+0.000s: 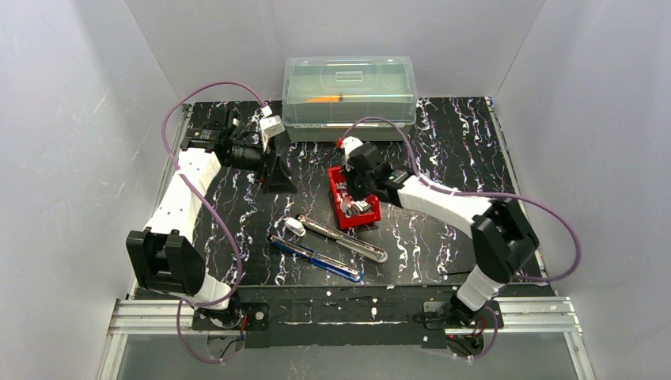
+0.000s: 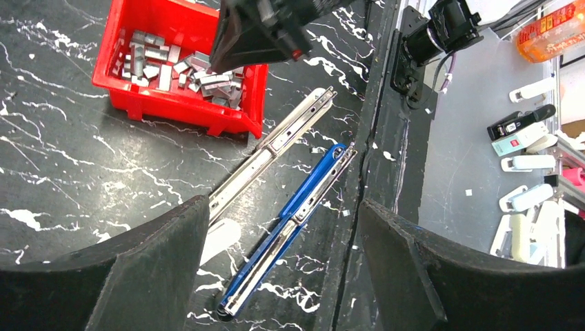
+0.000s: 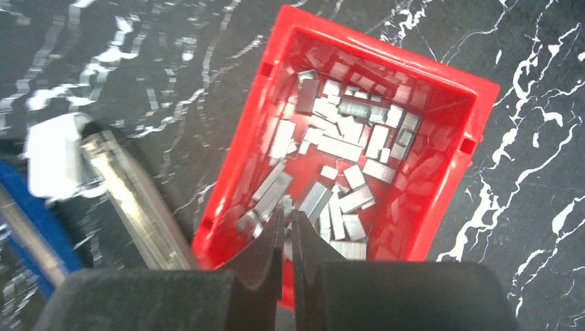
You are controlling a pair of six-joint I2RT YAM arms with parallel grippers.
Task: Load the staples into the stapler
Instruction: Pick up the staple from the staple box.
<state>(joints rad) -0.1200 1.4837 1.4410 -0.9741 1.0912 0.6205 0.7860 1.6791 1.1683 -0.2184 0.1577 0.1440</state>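
Observation:
Several short silvery staples lie loose in a small red bin, also seen from above. My right gripper hangs over the bin, shut on a thin strip of staples that shows as a grey sliver between its tips. The stapler lies opened flat on the table in front of the bin, its blue base beside the silver magazine rail. My left gripper is open and empty, held well above the stapler, at the table's left back.
A clear lidded plastic box stands at the back edge. The stapler's white end cap lies close to the bin. The table's front edge runs just past the blue base, with clutter on the floor beyond.

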